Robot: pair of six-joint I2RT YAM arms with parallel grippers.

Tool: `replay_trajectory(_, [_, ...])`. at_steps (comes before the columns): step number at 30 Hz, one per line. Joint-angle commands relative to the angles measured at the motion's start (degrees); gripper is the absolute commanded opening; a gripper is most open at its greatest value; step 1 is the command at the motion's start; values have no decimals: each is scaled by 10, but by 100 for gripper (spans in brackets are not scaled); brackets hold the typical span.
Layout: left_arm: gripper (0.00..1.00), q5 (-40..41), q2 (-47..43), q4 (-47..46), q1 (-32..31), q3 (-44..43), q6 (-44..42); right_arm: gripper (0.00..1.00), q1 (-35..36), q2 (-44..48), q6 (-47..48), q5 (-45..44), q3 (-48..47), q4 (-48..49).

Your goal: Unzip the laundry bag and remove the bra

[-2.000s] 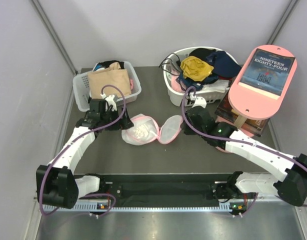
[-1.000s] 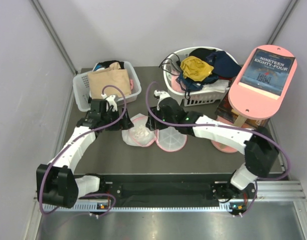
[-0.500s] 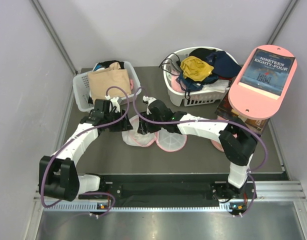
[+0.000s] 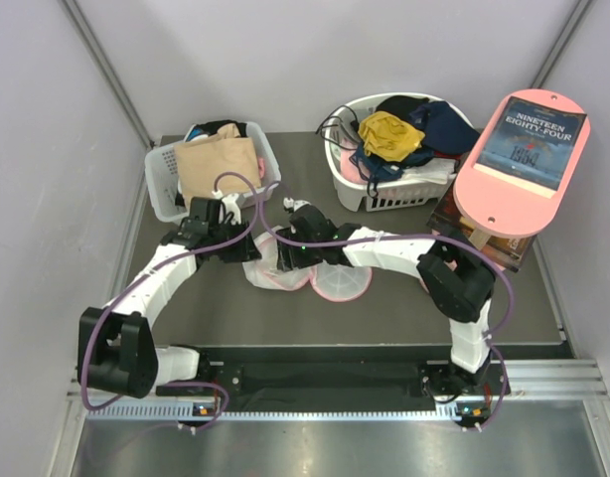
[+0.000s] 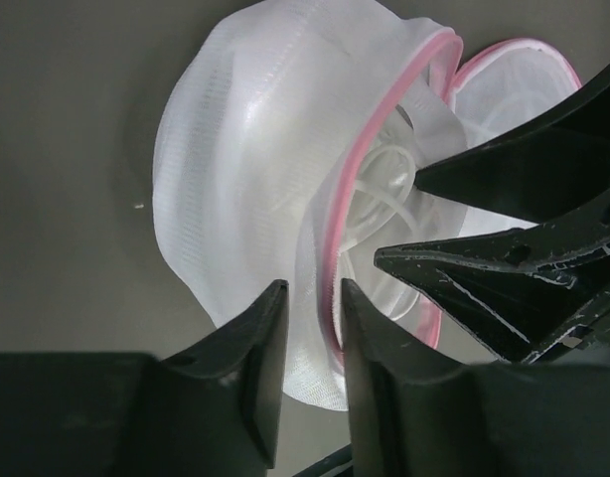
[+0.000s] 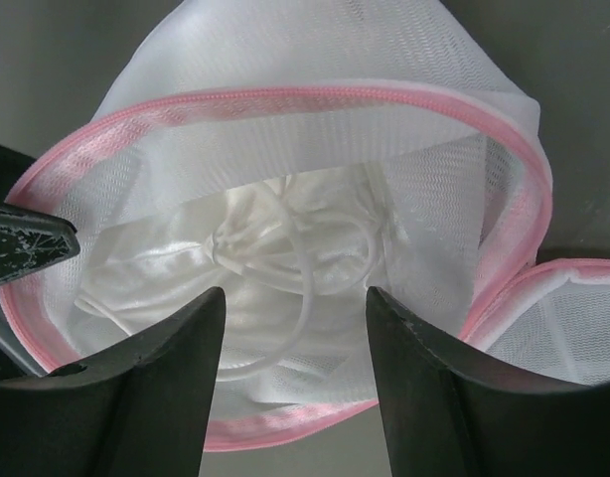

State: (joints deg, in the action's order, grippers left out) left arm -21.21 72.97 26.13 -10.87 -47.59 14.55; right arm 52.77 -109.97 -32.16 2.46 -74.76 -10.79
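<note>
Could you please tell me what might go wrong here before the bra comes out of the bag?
1. The right gripper stands open at the mouth of the laundry bag; it might close on mesh or pink rim instead of the bra.
2. The bra's thin straps lie looped and could snag.
3. The left gripper is closing on only a thin rim fold, which may slip.

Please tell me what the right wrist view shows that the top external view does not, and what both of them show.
Only the right wrist view: the bra lying bunched inside the open laundry bag, between the spread fingers of the right claw. Only the top external view: a rectangular basket and a round basket, both holding clothes, a book, and both arms whole. Both: the laundry bag's pink rim, with the left claw at its edge.
</note>
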Motion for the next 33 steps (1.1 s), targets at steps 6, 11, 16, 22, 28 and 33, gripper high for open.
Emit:
replay_trajectory(6, [20, -32, 12, -6, -9, -20, -11, 59, 0, -40, 0, -23, -45, -19])
replay_trajectory(11, [7, -37, 16, -6, -15, -20, -14, 60, 1, -56, 9, -68, -71, -42])
replay_trajectory(16, [0, -37, 21, -6, -20, -21, -15, 60, 0, -69, 18, -105, -87, -50])
replay_trajectory(22, [0, -38, 24, -5, -23, -22, -15, 47, 1, -96, 22, -124, -99, -42])
replay_trajectory(28, [0, -30, 21, -3, -25, -22, -14, 0, 1, -96, 26, -113, -93, -21])
replay_trajectory(33, [0, -16, 18, 0, -25, -23, -14, 0, 1, -30, 27, -73, -38, 42])
